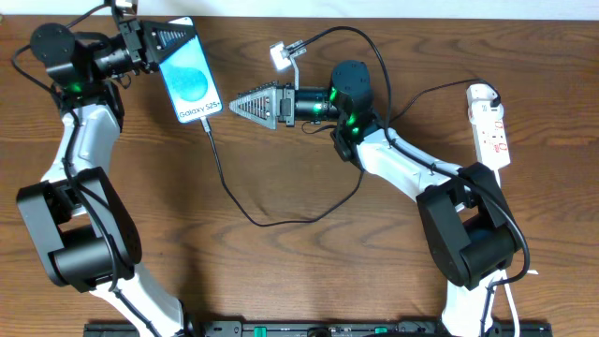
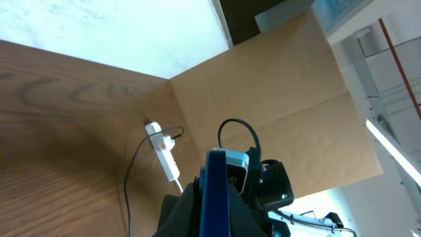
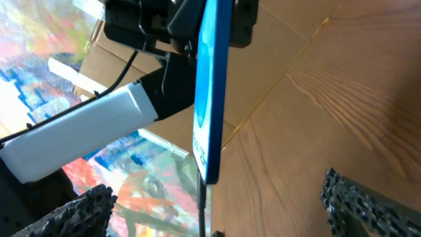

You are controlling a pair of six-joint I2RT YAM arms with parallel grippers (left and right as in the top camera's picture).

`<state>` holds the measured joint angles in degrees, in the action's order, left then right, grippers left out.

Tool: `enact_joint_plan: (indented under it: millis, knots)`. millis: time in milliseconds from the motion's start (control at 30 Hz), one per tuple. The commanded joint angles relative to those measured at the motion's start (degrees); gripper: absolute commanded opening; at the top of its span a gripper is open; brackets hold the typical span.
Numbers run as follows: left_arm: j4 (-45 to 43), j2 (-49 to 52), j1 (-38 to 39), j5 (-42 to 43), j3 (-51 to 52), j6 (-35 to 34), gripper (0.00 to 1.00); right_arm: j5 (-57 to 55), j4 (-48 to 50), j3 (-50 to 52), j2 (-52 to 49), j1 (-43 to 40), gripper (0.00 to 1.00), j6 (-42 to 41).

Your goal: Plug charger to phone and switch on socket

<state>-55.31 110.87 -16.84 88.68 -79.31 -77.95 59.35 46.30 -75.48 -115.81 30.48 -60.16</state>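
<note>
Near the left rear of the table (image 1: pixel 309 281), your left gripper (image 1: pixel 178 39) is clenched on the phone (image 1: pixel 190 80) at its top end, blue screen facing the overhead camera; the charger (image 1: pixel 253 217) meets the phone's lower edge, and from the right wrist you see its thin cable hanging from that end; it loops across the wood toward the right arm; your right gripper (image 1: pixel 239 103) is released, fingers (image 3: pixel 85 207) spread wide with nothing between them, tip aimed at the phone and just beside it; the socket (image 1: pixel 490 122) lies at the right edge, well apart from both grippers; you cannot tell its switch positions
</note>
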Motion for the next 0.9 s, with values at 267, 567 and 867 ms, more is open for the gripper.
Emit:
enact_joint_plan:
  millis: [267, 567, 867]
  knots:
    - [-0.26, -1.42, -1.49, 1.33, -0.74, -0.31, 0.07, -4.59, -20.72, -0.74, -0.07, -3.41, 0.99, 11.74]
    - [-0.24, -1.42, -1.46, 1.33, -0.74, -0.31, 0.07, -15.39, -42.01, -0.76, 0.20, -4.57, 0.99, 21.90]
    - [-0.24, -1.42, -1.46, 1.33, -0.72, -0.28, 0.08, -29.00, -57.59, -1.01, 5.88, -6.03, 0.99, 28.83]
